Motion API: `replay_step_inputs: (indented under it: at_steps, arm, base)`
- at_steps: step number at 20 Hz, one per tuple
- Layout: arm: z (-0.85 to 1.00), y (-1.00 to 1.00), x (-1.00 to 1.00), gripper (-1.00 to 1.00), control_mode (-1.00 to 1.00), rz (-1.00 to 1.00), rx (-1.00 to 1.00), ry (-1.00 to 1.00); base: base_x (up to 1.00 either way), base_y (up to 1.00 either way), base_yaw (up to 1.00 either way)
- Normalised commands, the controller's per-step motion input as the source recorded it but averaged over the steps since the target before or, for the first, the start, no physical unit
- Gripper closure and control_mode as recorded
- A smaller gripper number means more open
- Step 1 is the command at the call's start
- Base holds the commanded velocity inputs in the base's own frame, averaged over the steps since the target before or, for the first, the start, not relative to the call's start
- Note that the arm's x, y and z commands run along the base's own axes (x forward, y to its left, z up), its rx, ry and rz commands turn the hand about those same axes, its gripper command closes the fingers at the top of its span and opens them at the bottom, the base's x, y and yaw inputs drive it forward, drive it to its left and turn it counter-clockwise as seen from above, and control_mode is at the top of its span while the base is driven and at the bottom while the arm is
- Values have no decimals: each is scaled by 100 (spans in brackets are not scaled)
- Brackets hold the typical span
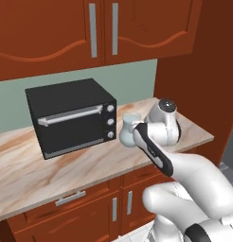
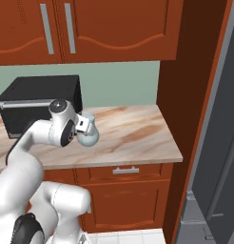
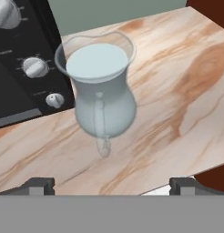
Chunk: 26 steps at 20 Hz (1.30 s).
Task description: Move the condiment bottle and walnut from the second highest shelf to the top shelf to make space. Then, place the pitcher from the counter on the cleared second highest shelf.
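The clear pale blue pitcher [image 3: 102,91] stands upright on the beige marbled counter [image 3: 177,91], its handle turned toward the hand camera. My gripper [image 3: 113,185] is open, with its dark fingertips [image 3: 38,184] spread wide, a short way in front of the pitcher and not touching it. From the base, the pitcher [image 1: 129,126] is partly covered by my wrist. In the right base view my hand is right beside the pitcher [image 2: 89,135]. The condiment bottle, the walnut and both shelves are out of view.
A black toaster oven [image 1: 71,116] sits close on the pitcher's left, its knobs [image 3: 34,67] nearly touching the glass. Red-brown wall cabinets [image 1: 90,28] hang above. A tall wooden side panel [image 2: 185,95] ends the counter [image 2: 133,138] on the right.
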Motion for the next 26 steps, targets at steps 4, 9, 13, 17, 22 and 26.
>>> replay_step_inputs:
  at_steps: [4,9,13,17,22,26]
  arm:
    - [-28,0,25,-100,-100,0,0,0]
    - [-27,0,28,-100,-100,0,0,0]
    - [-27,5,30,-100,-100,0,0,0]
    - [-26,6,30,-100,-100,0,0,0]
    - [-23,8,32,-100,-100,0,0,0]
    - [-20,7,32,-100,-100,0,0,0]
  base:
    - [0,0,0]
    - [0,0,0]
    - [0,0,0]
    - [0,0,0]
    - [0,0,0]
    - [0,0,0]
